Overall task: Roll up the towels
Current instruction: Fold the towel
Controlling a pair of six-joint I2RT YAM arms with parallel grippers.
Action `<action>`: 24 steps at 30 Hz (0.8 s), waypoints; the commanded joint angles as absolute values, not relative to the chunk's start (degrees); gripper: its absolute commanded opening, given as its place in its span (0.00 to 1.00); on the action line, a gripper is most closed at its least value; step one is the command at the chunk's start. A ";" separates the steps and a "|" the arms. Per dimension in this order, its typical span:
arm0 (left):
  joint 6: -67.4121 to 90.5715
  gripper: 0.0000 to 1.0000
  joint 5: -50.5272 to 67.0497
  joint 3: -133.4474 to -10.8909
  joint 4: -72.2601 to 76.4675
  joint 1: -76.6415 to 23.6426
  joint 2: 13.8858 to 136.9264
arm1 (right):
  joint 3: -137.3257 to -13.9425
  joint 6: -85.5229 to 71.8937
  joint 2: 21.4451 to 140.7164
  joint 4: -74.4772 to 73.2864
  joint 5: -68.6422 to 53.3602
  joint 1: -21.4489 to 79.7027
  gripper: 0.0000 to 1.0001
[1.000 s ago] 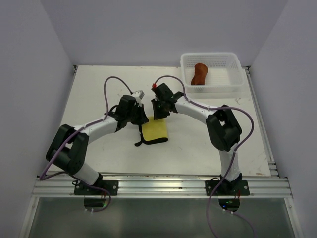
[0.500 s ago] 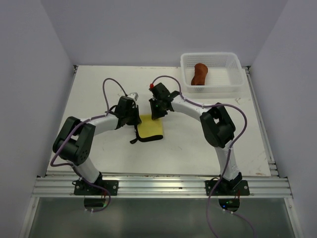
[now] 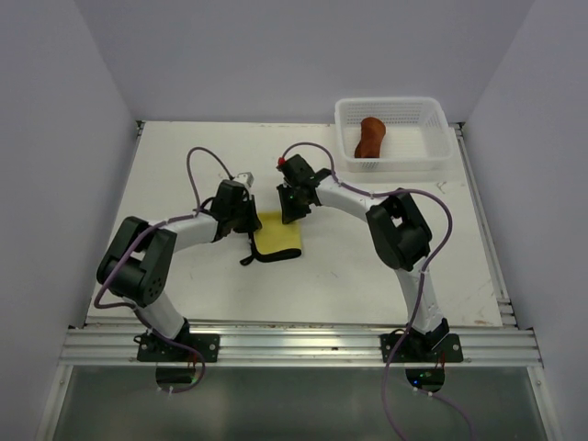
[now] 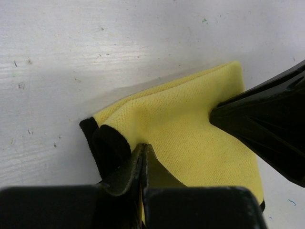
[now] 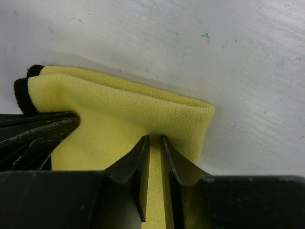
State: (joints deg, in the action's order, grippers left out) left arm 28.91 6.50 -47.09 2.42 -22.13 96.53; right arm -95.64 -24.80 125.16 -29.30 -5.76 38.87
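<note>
yellow towel (image 4: 190, 129): ribbed matt cloth | table (image 4: 95, 38): scuffed matt white

worktop (image 3: 184, 175): white painted board, scuffed, grey nicks all over, one green speck (image 5: 205, 36) up close. Plain pale lavender panels box it in on 3 sides: 9 wall (image 3: 46, 138), 12 wall (image 3: 294, 55), 3 wall (image 3: 542, 92). Side walls a shade greyer than the 12 one. alu rail (image 3: 303, 344) runs full width along the 6 edge, and a thinner slotted rail (image 3: 487, 239) runs down the 3 edge. Below the 6 edge is a dark panel (image 3: 294, 404), greenish, glassy, w/ faint reflections. Light even + diffuse from above, shadows soft and short.
</note>
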 commanded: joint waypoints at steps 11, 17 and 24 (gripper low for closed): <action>27.51 0.00 5.37 -46.58 4.66 -21.88 89.21 | -100.36 -23.73 121.99 -31.90 -6.24 38.50 0.22; 27.24 0.00 0.45 -47.28 2.56 -21.80 92.81 | -102.92 -23.64 123.75 -33.05 -5.80 38.15 0.23; 26.89 0.00 -4.75 -48.51 0.70 -21.71 96.59 | -105.64 -23.29 125.07 -33.66 -6.06 37.00 0.23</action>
